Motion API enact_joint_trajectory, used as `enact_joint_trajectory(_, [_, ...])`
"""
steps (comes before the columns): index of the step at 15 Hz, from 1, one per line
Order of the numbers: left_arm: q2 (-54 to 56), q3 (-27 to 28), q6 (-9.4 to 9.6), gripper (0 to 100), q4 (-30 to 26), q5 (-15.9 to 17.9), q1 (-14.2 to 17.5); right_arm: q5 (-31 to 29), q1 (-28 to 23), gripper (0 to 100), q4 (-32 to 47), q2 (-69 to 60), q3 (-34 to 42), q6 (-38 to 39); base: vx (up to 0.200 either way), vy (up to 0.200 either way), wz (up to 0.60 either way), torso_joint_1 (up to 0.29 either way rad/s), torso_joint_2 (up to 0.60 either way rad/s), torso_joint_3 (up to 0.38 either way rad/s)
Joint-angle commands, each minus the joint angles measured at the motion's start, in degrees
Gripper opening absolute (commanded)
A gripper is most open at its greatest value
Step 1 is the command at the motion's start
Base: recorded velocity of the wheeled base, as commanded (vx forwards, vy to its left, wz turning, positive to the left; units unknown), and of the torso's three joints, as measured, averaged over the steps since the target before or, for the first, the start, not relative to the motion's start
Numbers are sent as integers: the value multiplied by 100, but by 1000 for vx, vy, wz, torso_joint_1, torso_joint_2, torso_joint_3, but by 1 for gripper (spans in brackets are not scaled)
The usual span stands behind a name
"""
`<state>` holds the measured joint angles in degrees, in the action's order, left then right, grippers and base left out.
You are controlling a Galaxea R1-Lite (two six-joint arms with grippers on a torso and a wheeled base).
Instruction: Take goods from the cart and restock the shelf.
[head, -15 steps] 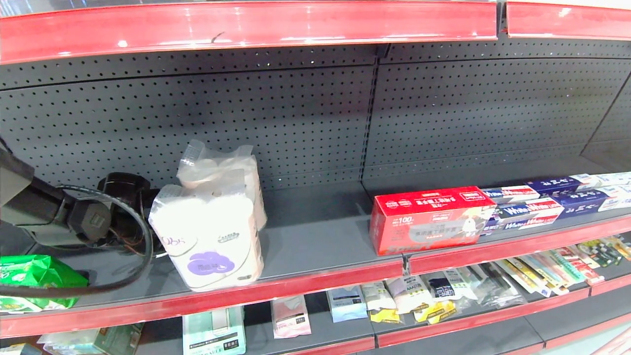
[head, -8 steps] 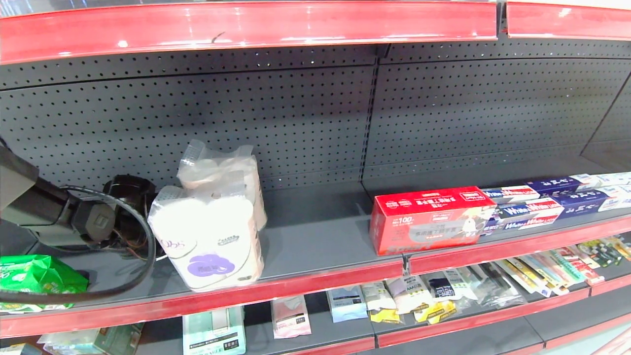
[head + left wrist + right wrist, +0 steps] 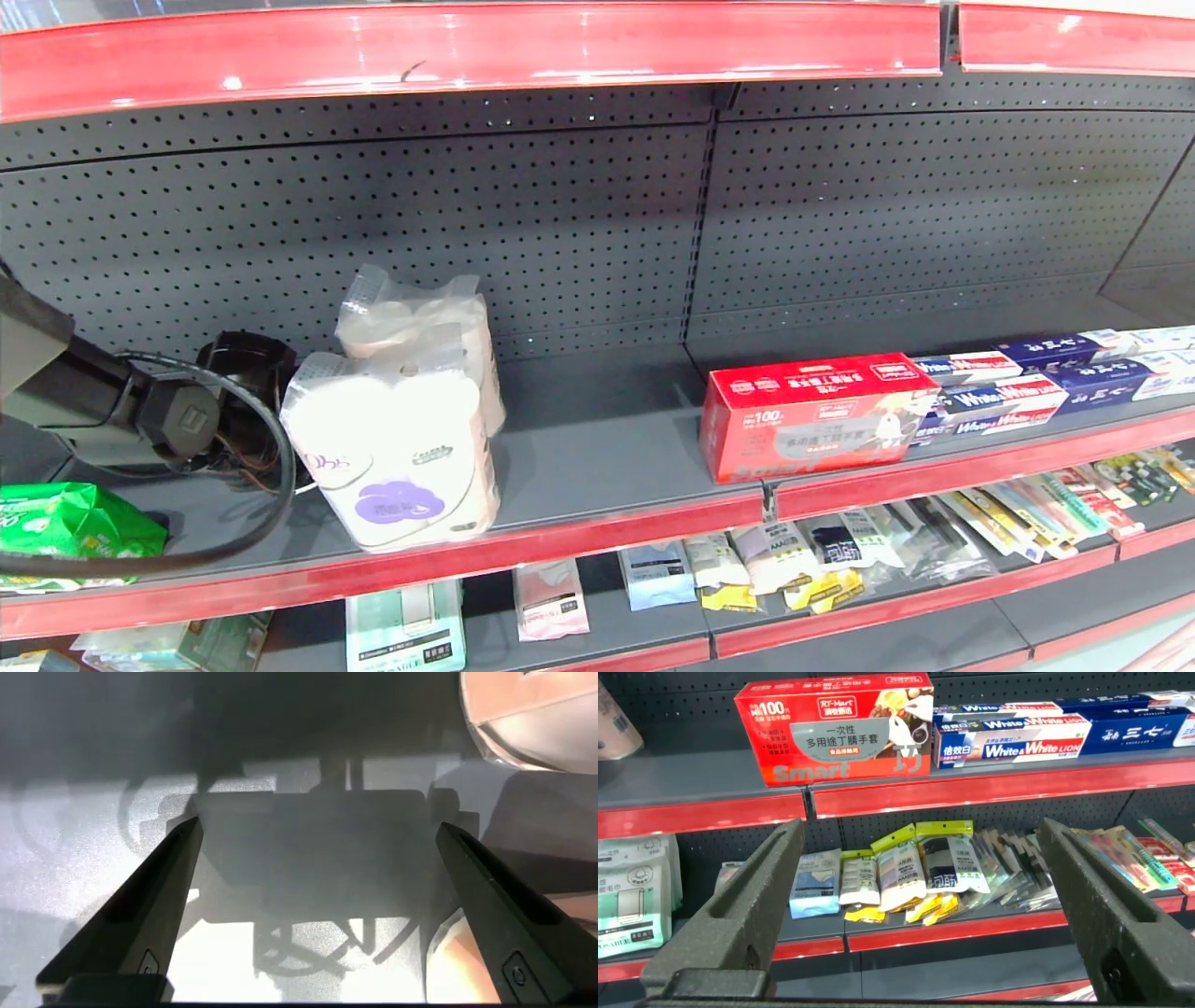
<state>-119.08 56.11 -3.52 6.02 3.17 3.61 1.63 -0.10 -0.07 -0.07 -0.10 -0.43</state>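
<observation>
We see the middle shelf (image 3: 597, 532), a grey board with a red front edge and a perforated back wall. Toward its left end a pack of toilet rolls (image 3: 392, 448) stands upright just behind the front edge. A second pack (image 3: 429, 317) stands right behind it, nearer the back wall, and the two appear to touch. The left arm (image 3: 93, 411) reaches in over the shelf's left end, and its black wrist sits just beside the front pack, on the side away from the shelf's middle.

In the left wrist view the left gripper (image 3: 318, 831) hangs over the bare grey board. Its fingers (image 3: 149, 915) are spread wide with nothing between them. The rounded corner of a wrapped pack shows at the edge of that view, apart from both fingers.

A green packet (image 3: 65, 527) lies at the far left end by the front edge. Toward the right end, a red box (image 3: 812, 415) lies at the front edge, and blue boxes (image 3: 1008, 392) lie in a row just beside it, running on to the right.

The right gripper (image 3: 920, 826) is held out in front of the shelving, level with the lower shelf (image 3: 952, 938), where small packets (image 3: 906, 873) lie in a row. Its fingers (image 3: 747, 905) stand wide apart and hold nothing.
</observation>
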Motion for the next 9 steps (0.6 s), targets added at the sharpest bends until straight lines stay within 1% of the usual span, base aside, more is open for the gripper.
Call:
enact_joint_trajectory(1, [-10,14,1,100,-75,-9,-9,4,1,100,-1,7,1,-1,0,0,0,0,0,0])
enact_joint_trajectory(2, [-10,40,1,100,-172,-9,-27,4,1,100,-1,7,10,-1,0,0,0,0,0,0])
enact_joint_trajectory(9, [-10,66,10,100,-172,-27,-106,4,1,100,-1,7,1,-1,0,0,0,0,0,0])
